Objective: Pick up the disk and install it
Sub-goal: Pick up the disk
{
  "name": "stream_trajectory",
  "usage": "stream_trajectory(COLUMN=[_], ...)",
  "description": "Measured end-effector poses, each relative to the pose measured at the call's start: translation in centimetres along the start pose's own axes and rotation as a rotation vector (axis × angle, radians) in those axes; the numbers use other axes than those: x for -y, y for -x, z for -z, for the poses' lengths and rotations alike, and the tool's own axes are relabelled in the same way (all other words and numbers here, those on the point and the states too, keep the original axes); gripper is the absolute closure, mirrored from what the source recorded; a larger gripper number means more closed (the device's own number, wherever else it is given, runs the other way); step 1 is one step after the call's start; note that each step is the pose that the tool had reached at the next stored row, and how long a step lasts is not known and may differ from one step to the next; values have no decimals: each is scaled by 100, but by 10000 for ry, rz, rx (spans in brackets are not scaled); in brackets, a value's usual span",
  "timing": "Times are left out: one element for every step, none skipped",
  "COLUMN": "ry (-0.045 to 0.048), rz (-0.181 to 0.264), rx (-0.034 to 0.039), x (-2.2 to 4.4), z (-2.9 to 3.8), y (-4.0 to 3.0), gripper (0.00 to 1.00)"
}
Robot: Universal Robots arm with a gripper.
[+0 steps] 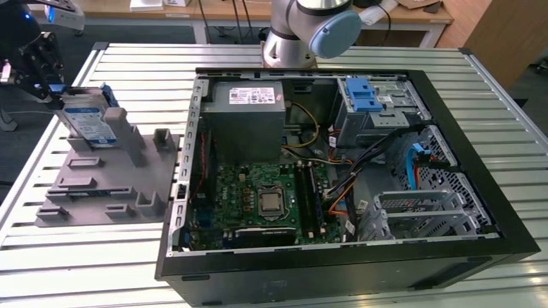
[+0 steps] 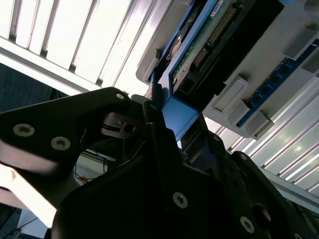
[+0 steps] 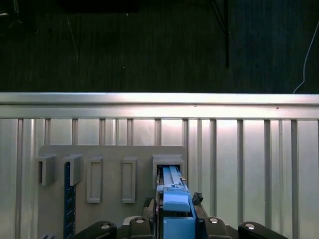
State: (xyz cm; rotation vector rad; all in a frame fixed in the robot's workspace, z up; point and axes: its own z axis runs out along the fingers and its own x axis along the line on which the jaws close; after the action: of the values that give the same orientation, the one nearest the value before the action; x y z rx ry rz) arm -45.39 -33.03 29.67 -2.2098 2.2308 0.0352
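Disk [image 1: 86, 123] stands on edge in a slot of the grey slotted holder [image 1: 94, 192], upper left of the exterior view. Its blue-and-white label faces the camera and it leans slightly. The holder lies flat on the slatted metal table [image 1: 128, 70], just beside the open computer case [image 1: 462, 160] on the exterior view's left.

Claw: the gripper [image 1: 53, 86] sits at the disk's upper edge, on the side away from the case, in contact with the blue carrier rail.
- In the first wrist view the blue rail end of the disk [image 3: 172, 191] lies between the two black fingers of the gripper [image 3: 175, 221]. They are drawn in close on either side, with no gap that I can see.
- In the second wrist view one finger [image 2: 155, 129] presses against the blue tab. The disk [image 2: 214, 30] shows its circuit-board side and connector just beyond.
- Reading: jaws narrowed to the width of the rail and clamped on it.

The lower end of the disk is inside the holder slot [image 3: 169, 162]. Whether it rests on the slot floor I cannot tell.

Case interior, exterior view:
- grey power supply box [image 1: 248, 122] at upper centre
- green motherboard [image 1: 256, 192] below it
- metal drive cage with a blue latch [image 1: 373, 99] at upper right
- second bare metal cage [image 1: 428, 215] at lower right

Arm base [image 1: 299, 32] rises at top centre, behind the case.
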Motion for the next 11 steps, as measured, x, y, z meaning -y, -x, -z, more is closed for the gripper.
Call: stream_trajectory(ry=[0,0,0,-1,1,0,1,1,2,0,1], rz=[0,0,0,1,0,0,-1,-1,-4,-7,-10], rx=[0,0,0,0,-2,-4,-10,-14,-20,-23,-24], x=[0,0,0,0,0,0,1,2,3,3,3], z=[0,0,0,-1,-1,-4,-7,-11,-14,-19,-22], y=[0,0,0,4,11,19,29,40,48,54,54], gripper=[62,55,55,55,55,55,55,55,55,55,55])
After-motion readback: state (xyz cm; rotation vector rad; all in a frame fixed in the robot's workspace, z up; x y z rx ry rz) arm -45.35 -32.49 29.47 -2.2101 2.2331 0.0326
